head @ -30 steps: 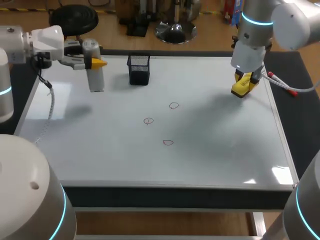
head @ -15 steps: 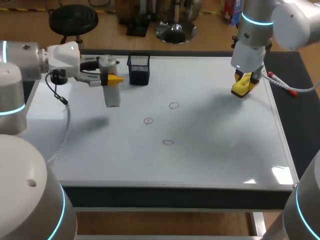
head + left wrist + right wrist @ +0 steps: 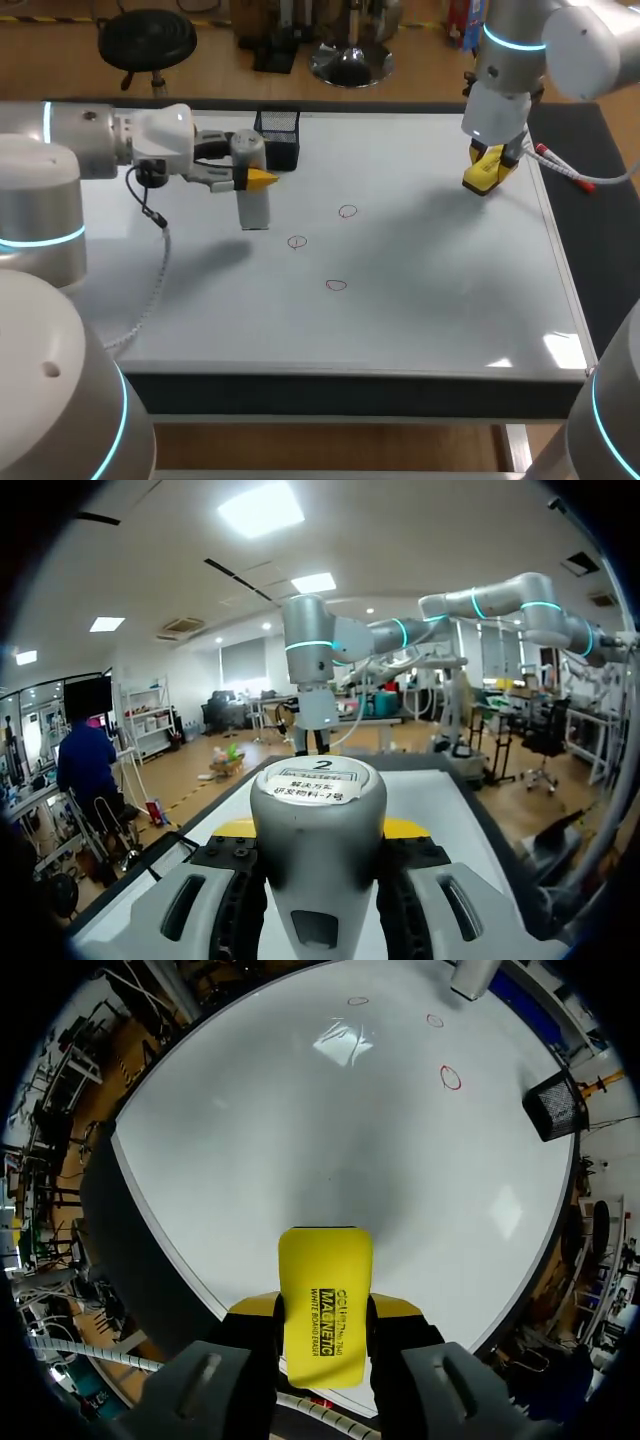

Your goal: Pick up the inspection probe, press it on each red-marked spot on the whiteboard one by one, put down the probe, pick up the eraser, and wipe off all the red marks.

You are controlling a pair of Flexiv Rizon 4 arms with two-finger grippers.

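Red marks (image 3: 336, 285) are sitting on the whiteboard (image 3: 420, 330), the left claw (image 3: 258, 180) is pinching the inspection probe (image 3: 253, 200) upright over it beside them, and farther back the right claw (image 3: 325, 1308) is clamping the yellow eraser (image 3: 324, 1280) by the right edge.

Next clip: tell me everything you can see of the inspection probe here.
The inspection probe is a stubby grey cylinder, metallic-looking, with a rounded cap bearing a white label. It hangs upright, gripped near its top by the left gripper's yellow-tipped fingers, above the whiteboard, near the black mesh basket, left of the red marks.
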